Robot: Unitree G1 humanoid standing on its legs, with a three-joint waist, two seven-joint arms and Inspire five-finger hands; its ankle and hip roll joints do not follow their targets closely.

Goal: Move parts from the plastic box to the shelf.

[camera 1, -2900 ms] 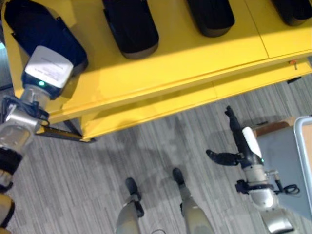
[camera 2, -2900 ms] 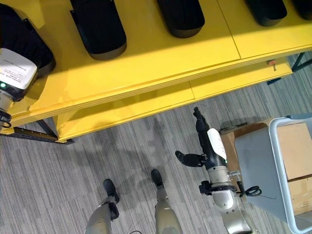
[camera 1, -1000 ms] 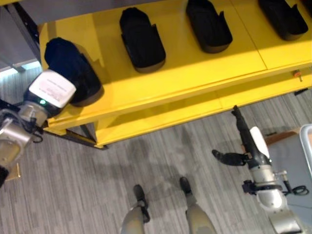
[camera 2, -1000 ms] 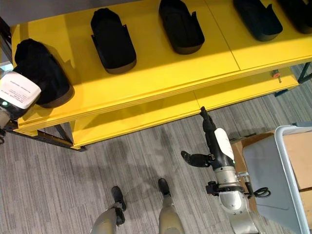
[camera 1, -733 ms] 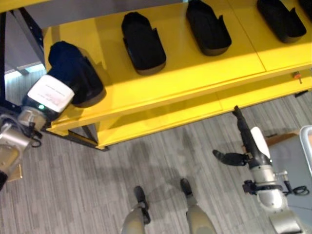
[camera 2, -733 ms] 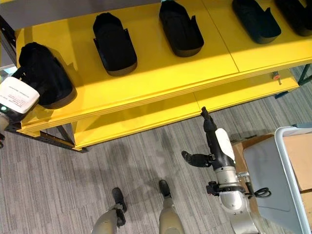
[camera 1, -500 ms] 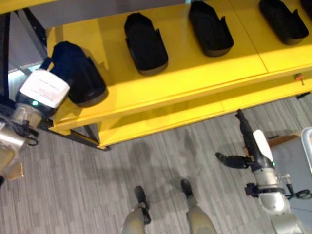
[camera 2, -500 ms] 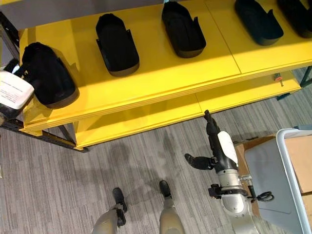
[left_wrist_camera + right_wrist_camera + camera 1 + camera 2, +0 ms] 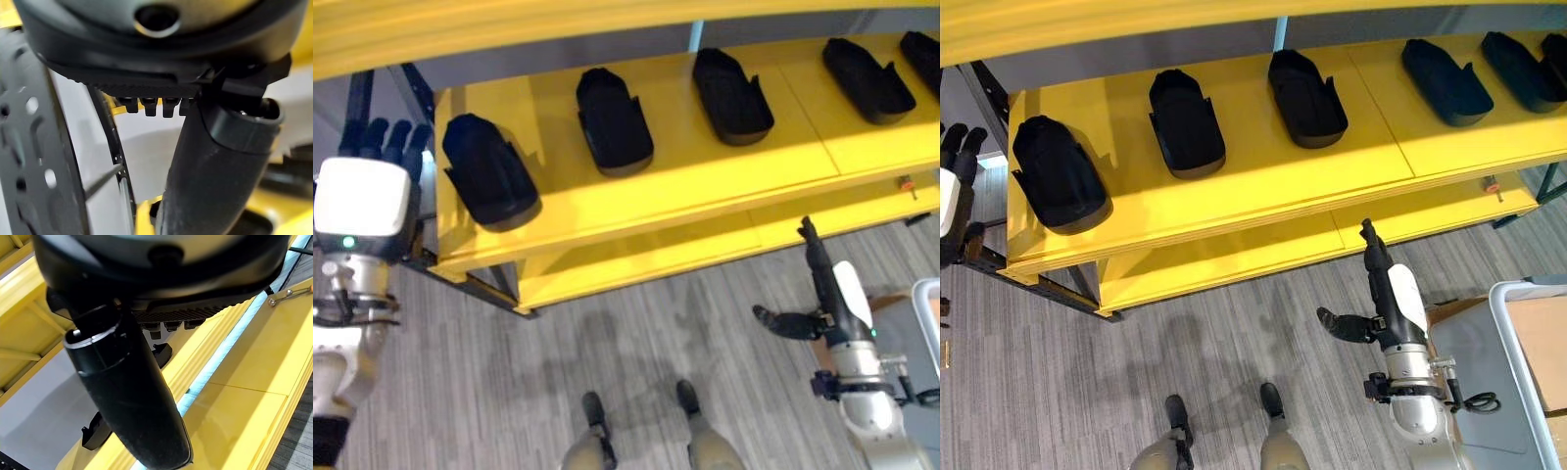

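sitting in a row on the yellow shelf [image 9: 705, 166] are six black parts, each resting flat on the top board w/ bare yellow between them. leftmost part [image 9: 487, 171] lies close to the shelf's left end and near its front edge, apart from both hands. next part [image 9: 613, 119] sits further back, then third part [image 9: 732, 90], then fourth part [image 9: 867, 78] past the seam in the board, and fifth and sixth parts near the right end. front lip of the top board runs on a slant, w/ a lower yellow board [image 9: 705, 250] sticking out under it toward the floor. left hand [image 9: 382, 147] is up beside the shelf's left end, off the board, just beside the dark frame post [image 9: 357, 93]; its fingers [image 9: 393, 142] are straight and spread a little, holding nothing. right hand [image 9: 818, 269] hangs over the grey carpet [image 9: 509, 362] in front of the lower board, well apart from the shelf parts; fingers straight and pointing toward the shelf, thumb [image 9: 781, 322] sticking out sideways, nothing held. plastic box [image 9: 1518, 372] shows at the right w/ its pale rim just beside the right arm; a brown carton [image 9: 1540, 338] sits inside it. open carpet lies between the two hands in front of the shelf.
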